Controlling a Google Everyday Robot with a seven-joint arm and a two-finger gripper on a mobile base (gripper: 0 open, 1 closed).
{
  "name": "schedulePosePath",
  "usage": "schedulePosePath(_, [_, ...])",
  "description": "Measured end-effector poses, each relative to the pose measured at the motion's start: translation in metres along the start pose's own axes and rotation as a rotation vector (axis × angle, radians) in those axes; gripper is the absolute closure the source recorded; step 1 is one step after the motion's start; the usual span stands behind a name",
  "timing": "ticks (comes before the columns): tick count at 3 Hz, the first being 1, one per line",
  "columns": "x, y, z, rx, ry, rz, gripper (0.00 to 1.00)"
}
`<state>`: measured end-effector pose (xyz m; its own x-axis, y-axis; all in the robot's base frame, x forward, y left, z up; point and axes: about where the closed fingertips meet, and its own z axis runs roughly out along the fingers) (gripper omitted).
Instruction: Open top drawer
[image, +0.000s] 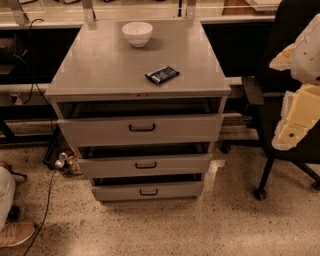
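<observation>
The top drawer (100, 131) is sitting directly under the grey tabletop (100, 65) of a metal cabinet. Its wide flat front is facing the camera, with a small dark loop handle (142, 128) at its centre. A dark gap is showing between the front's upper edge and the tabletop. Two shorter drawers, the middle drawer (110, 166) and the bottom drawer (115, 192), are lying below it, each with a similar handle.

The robot's hand (292, 131) is hanging at the right edge of the view, well apart from the cabinet and in front of a black office chair (265, 100). It is released.

A white bowl (137, 33) is standing upright near the back of the tabletop. A dark blue snack packet (162, 75) is lying flat nearer the front. Pale print is showing on it, but no word can be read. A tan shoe (15, 234) is resting on the speckled floor at the lower left.
</observation>
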<state>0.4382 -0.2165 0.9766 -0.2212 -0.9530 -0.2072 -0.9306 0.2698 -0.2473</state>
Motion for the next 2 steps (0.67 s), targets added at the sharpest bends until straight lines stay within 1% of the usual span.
schedulePosePath(1, [0.0, 0.0, 0.0, 0.0, 0.0, 0.0, 0.0])
schedulePosePath(2, [0.001, 0.014, 0.034, -0.05, -0.026, -0.024, 0.0])
